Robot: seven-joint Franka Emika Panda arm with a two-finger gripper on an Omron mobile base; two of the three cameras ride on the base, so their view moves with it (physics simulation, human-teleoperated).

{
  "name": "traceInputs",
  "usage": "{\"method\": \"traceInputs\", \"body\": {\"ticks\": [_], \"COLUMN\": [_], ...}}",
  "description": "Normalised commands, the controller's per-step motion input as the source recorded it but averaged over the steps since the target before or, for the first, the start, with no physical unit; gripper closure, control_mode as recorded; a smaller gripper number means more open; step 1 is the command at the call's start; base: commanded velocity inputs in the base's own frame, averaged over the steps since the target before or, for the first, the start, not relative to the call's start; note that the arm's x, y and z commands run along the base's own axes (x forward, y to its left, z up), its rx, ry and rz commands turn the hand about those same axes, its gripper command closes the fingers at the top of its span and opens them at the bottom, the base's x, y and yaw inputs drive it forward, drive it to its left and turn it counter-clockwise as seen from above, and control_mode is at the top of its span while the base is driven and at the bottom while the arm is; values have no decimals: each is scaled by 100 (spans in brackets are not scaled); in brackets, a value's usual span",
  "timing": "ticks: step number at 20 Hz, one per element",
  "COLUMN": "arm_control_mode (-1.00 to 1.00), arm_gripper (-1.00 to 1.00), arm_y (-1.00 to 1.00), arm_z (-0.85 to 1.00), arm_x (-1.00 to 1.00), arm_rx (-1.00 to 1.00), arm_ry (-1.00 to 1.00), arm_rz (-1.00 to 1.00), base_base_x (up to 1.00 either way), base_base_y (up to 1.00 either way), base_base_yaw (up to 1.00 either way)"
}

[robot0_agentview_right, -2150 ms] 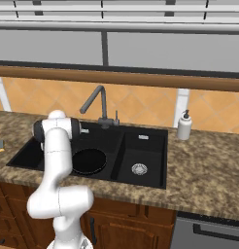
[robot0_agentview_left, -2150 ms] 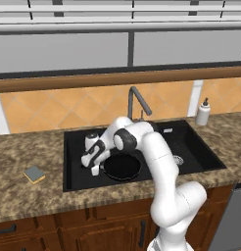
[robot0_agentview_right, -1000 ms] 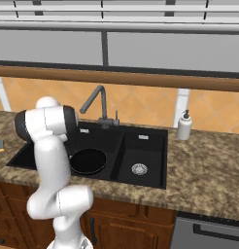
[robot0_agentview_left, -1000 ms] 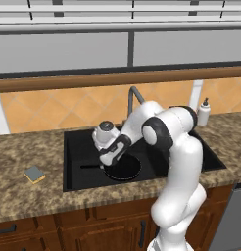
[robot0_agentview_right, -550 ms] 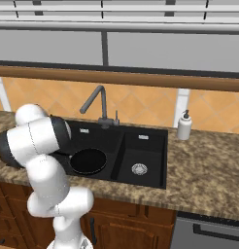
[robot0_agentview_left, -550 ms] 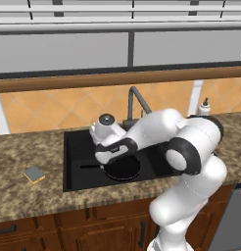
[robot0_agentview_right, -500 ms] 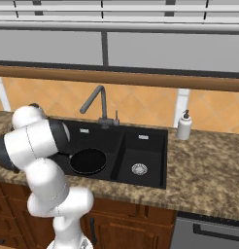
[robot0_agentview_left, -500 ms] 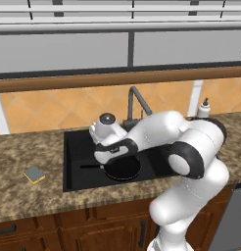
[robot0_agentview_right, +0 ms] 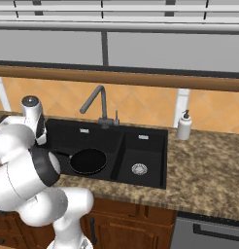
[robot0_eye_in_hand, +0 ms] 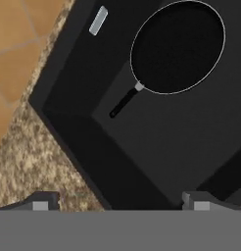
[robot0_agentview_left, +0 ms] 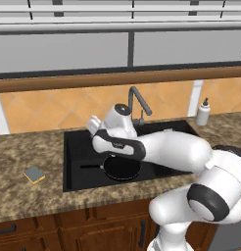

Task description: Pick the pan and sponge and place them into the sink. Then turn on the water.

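So the pan (robot0_agentview_left: 121, 168) is already flat in the big basin of the sink (robot0_agentview_left: 73, 162), and our gripper (robot0_eye_in_hand: 120, 200) hangs above it with jaws wide apart and empty, probably because the sponge (robot0_agentview_left: 34, 174) is next. The left base view catches that sponge on the counter (robot0_agentview_left: 24, 196), at 9 o'clock from the pan, while the hand view gives the pan's handle pointing toward 7 o'clock.

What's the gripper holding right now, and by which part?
Nothing. The gripper is open and empty above the sink; the pan lies free in the basin.
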Motion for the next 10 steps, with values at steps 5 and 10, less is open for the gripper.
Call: {"method": "traceInputs", "body": {"ticks": [5,10], "arm_control_mode": [-100,-100], "arm_gripper": [-100,-100], "arm_y": [16,35], "arm_z": [70,25], "arm_x": [-38,-45], "arm_rx": [-3,-13], "arm_ry": [-8,-12], "arm_rz": [32,19], "base_base_x": [0,0], "base_base_y": [0,0], "base_base_yaw": [0,0]}}
